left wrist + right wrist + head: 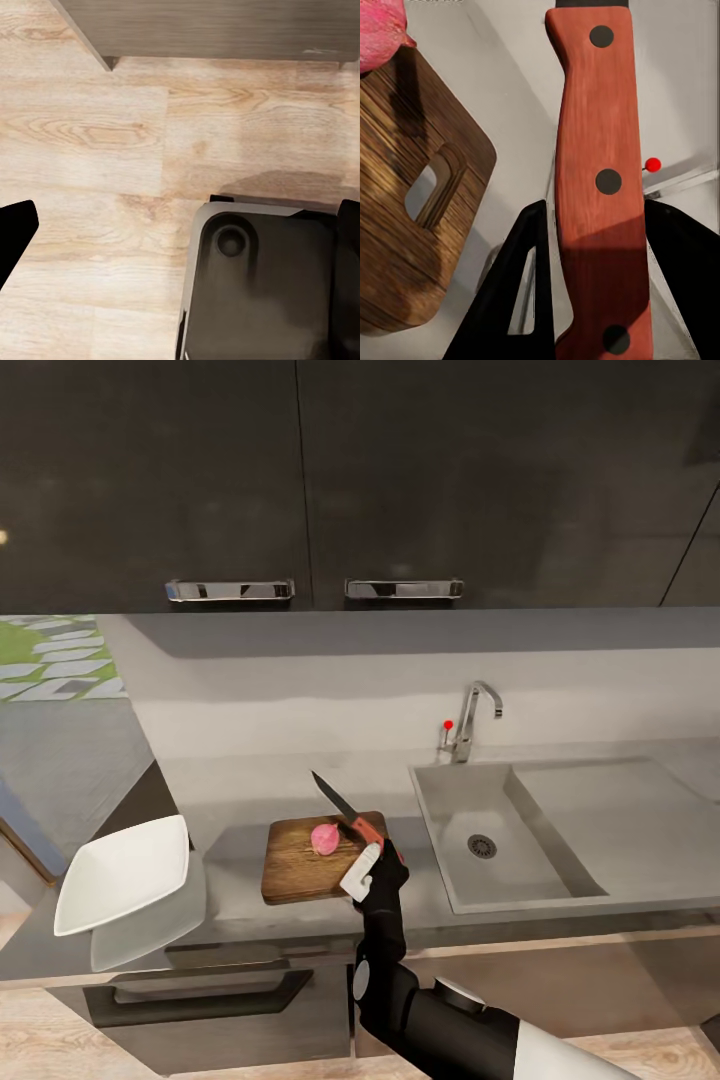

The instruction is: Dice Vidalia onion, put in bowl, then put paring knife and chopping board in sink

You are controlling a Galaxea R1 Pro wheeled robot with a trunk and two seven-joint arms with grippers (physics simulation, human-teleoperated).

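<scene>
One Vidalia onion (pixel 325 838). One chopping board (pixel 300 860). One paring knife (pixel 345 810), three rivets on handle. One bowl (pixel 122 872), pale shape beneath perhaps its reflection. One sink (pixel 500 840), one tap (pixel 472 720). Two cupboard handles (pixel 230 590).

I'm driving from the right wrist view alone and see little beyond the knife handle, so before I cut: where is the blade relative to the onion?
Observer: In the head view the paring knife is held above the chopping board, its blade pointing away from the robot, just right of the Vidalia onion.
Operator: Is the onion fully on the board?
Observer: Yes, it sits near the board's middle, whole and uncut.
Operator: Where's the bowl?
Observer: The bowl is on the countertop left of the board, apart from it.
Operator: And the sink?
Observer: The sink lies right of the board, with nothing in its basin.
</scene>
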